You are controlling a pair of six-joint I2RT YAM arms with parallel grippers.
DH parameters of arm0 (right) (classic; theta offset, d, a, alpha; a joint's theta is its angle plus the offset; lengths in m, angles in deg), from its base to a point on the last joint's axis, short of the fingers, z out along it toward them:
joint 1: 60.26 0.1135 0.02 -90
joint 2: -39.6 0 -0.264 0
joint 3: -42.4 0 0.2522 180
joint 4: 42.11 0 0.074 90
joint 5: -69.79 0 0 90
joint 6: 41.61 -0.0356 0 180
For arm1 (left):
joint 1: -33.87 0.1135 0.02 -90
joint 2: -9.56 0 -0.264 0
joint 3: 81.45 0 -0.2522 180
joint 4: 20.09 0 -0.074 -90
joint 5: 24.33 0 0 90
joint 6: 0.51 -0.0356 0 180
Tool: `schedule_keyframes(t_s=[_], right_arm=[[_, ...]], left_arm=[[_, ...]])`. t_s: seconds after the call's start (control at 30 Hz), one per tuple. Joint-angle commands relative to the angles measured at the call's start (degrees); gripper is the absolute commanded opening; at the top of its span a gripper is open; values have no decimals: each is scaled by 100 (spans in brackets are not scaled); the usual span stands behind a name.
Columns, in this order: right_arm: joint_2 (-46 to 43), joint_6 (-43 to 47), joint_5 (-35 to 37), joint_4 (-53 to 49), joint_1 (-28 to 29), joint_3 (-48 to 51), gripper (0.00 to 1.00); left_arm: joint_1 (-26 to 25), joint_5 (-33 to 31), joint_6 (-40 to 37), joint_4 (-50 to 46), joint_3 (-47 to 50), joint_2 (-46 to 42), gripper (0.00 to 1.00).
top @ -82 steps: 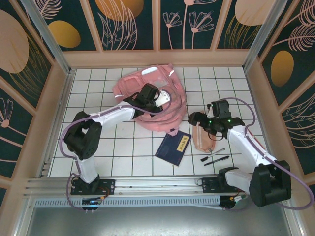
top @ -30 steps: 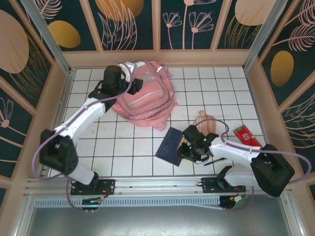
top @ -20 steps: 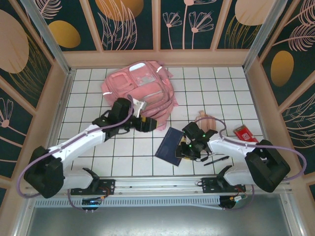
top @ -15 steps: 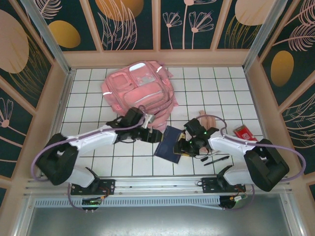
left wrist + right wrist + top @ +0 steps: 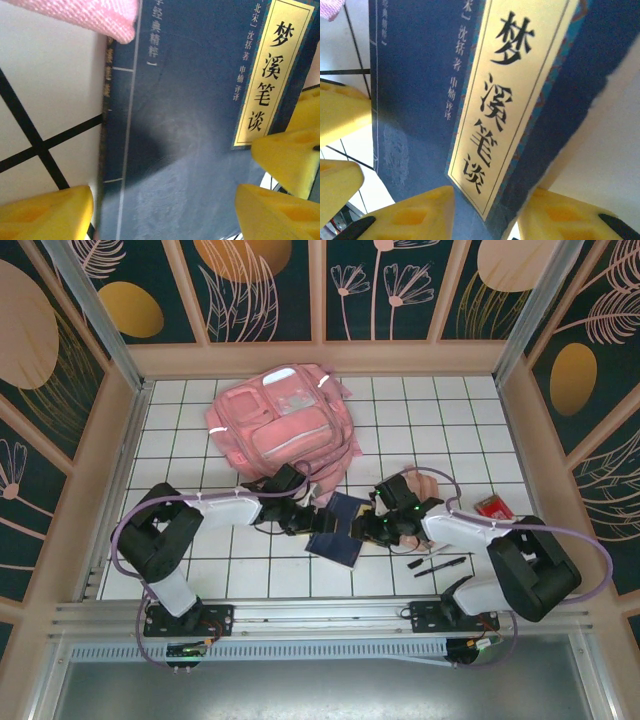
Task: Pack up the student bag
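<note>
The left end effector [image 5: 165, 212] stands wide open low over the dark blue notebook [image 5: 190, 125]. One yellow finger [image 5: 47, 212] sits by the spine and the other over the matt cover. The right end effector [image 5: 487, 220] is partly open astride the notebook's corner by the cream title label, and I cannot tell whether it pinches the cover.

The student bag [image 5: 280, 425], soft pink fabric with a clear front pocket, lies flat on the white gridded bench [image 5: 180, 420] in the upper left of the top view, and a fabric tip overlaps the notebook's corner. A peach pencil pouch [image 5: 425, 482], two pens [image 5: 437, 565] and a small red packet [image 5: 492, 507] lie right of centre.
</note>
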Motion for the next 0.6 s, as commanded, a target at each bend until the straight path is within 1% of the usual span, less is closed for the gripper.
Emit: schedule_keyframes(t_s=[0.0,0.07,0.17,0.3,0.37,0.4,0.47,0.53,0.57], right_arm=[[194,6,240,138,201,30,34],[196,12,183,291,222,95,30],[99,38,82,393,247,159,30],[-296,60,-431,968,286,481,30],[-514,123,-389,859,290,544,30],[-618,135,-220,661,275,535,32],[-787,53,178,106,217,446,39],[-908,-107,592,-664,222,198,52],[-953,-181,703,-894,243,96,55]], left_arm=[[-102,337,252,488,19,370,73],[-98,379,261,462,7,272,72],[-98,529,296,444,39,35,72],[-94,781,402,347,118,-162,70],[-89,820,403,187,186,-168,69],[-77,714,346,-12,200,-188,69],[-1,312,323,-378,262,-268,70],[131,65,328,-474,329,-280,70],[162,2,360,-493,323,-260,71]])
